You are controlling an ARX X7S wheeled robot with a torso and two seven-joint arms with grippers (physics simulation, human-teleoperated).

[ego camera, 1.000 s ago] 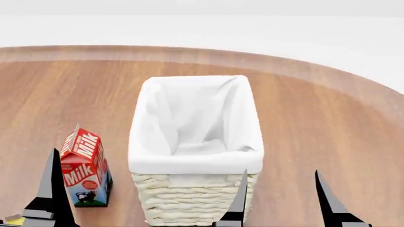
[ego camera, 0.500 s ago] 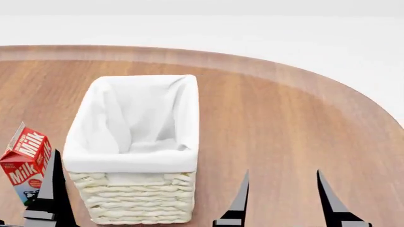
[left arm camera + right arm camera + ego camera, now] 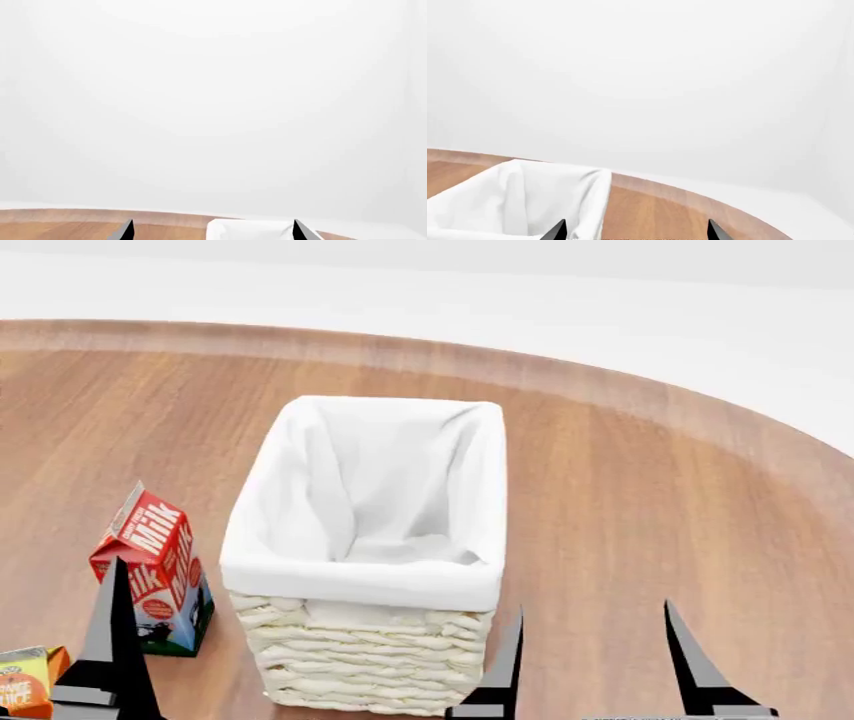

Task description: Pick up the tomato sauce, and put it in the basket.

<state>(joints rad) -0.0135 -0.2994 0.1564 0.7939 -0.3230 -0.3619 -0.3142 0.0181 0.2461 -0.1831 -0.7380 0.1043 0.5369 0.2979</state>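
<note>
The tomato sauce can is out of view in every frame. The basket, cream wicker with a white cloth lining, stands empty at the middle of the round wooden table. It also shows in the left wrist view and the right wrist view. My left gripper is open and empty; one of its fingers shows in front of the milk carton. My right gripper is open and empty, low at the basket's near right corner, and shows in its wrist view.
A red and blue milk carton stands left of the basket. An orange and yellow pack sits at the lower left edge. The table's curved rim runs along the back and right.
The head view has swung: the basket slid left in the picture, then back toward the middle. The milk carton is fully in view again and the orange pack has appeared. Both grippers stay open.
</note>
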